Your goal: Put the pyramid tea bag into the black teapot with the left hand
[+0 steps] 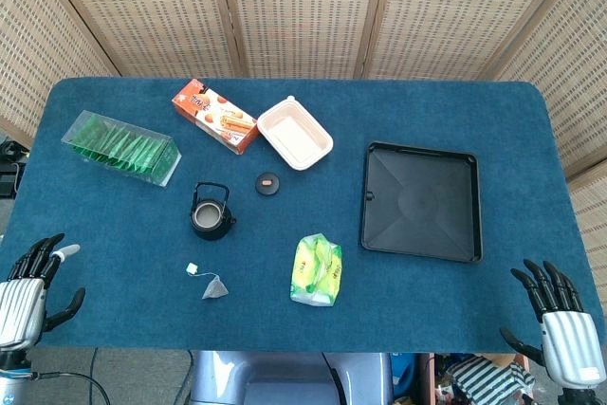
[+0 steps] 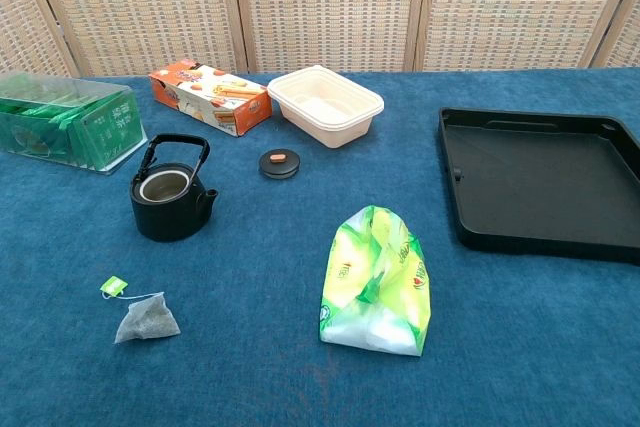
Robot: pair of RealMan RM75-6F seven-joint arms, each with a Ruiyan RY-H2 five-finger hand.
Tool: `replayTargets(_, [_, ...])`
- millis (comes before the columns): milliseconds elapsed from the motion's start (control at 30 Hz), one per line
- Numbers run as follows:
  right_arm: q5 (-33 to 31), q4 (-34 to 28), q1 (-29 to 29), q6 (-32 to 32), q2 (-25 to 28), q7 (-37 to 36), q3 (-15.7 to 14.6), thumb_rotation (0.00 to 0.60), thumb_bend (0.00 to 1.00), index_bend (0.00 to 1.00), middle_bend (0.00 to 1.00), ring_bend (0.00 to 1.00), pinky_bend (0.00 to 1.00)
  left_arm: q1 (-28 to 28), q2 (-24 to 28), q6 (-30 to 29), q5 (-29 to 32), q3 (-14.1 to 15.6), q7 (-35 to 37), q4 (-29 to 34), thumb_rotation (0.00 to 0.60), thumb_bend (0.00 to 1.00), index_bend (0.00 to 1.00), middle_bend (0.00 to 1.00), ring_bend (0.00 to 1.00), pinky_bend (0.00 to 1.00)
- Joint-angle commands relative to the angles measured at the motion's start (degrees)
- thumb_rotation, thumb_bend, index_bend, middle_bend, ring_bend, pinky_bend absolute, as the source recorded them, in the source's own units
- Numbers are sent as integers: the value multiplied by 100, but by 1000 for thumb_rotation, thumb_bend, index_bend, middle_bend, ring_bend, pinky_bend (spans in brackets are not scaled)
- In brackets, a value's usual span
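The pyramid tea bag lies on the blue cloth near the front edge, its string running to a small tag. Behind it stands the black teapot, lid off and handle upright. Its lid rests to the right of it. My left hand hovers at the table's front left corner, fingers spread and holding nothing, well left of the tea bag. My right hand sits at the front right corner, also spread and holding nothing. Neither hand appears in the chest view.
A clear box of green packets sits at the back left, an orange snack box and a white container behind the teapot. A green-yellow bag lies right of the tea bag. A black tray fills the right side.
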State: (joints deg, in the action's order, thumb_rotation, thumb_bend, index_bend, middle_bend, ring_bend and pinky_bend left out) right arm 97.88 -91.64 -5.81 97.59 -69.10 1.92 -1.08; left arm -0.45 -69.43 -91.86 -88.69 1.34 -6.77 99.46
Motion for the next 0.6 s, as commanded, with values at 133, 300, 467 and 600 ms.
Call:
replayTargets(133, [10,29,-22,22,-18,-9,-18,600,103,198,196,62,165,-11,-18,43,-43,-2,-5,-9,600,357,224,119,96,161])
replayTargets(300, [17,45,-51,76,-15,-24,-21,600,102,198,196,62,165,-75,-9,108,-147,-25,-34,17,600,357,223,121,97,161])
replayTargets(467, [-17,65,-94,103,-15,-35,-33,600,102,198,195,62,165,-301,-35,407,-177,-118,-221,22,600,357,223,166,144,226])
replayTargets(600, [-40,69,-124,127,-17,-37,-35,600,103,198,196,62,165,-598,17,854,-344,-94,-520,-4,600,363,241,241,235,389])
